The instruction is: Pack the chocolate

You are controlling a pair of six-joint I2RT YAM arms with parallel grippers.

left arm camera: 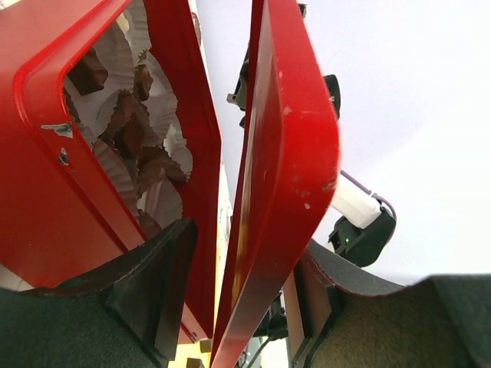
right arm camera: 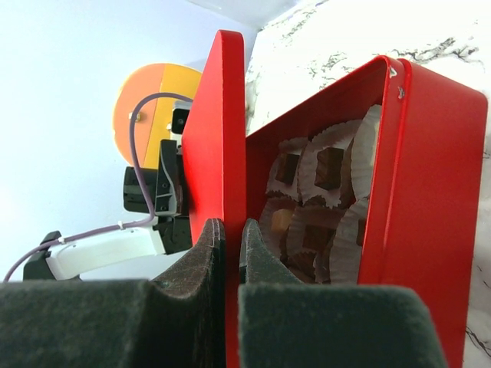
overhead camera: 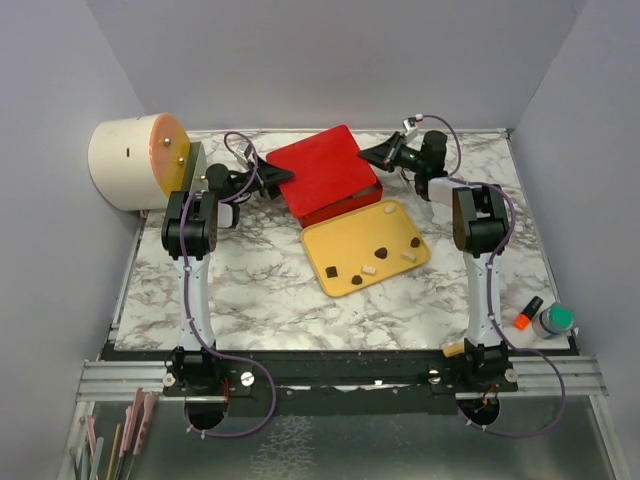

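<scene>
The chocolate (right arm camera: 330, 167) is sitting in two places: dark pieces are resting in white cups (right arm camera: 364, 146) inside the red box (right arm camera: 430, 199); a handful of loose ones, dark and pale, are lying on the yellow tray (overhead camera: 335, 240) just beside the box, on the side nearer the arms; so I am judging the packing unfinished. The lid (right arm camera: 219, 115) is standing partly raised over the box, with a wedge of gap showing between them. The right claw (right arm camera: 230, 245) is pinching the lid's thin rim, its fingers pressed together against either face. The left claw (left arm camera: 244, 257) is reaching in from the opposite side with its fingers apart, the lid's edge and the box wall both sitting between them; from that cramped view I cannot tell whether it is gripping either one or merely straddling them. Everything is resting on the marbled counter (overhead camera: 260, 280).

The hazards, as I am reading them: the right claw's hold is on a narrow strip of smooth rim, so the lid could be slipping free and dropping shut with the tray's pieces shut out; if the lid is coming down while the left claw is between lid and wall, it could be jamming there; two arms pulling on one light box could be dragging or tipping it, and the cups, sitting loose, could be spilling their pieces.
</scene>
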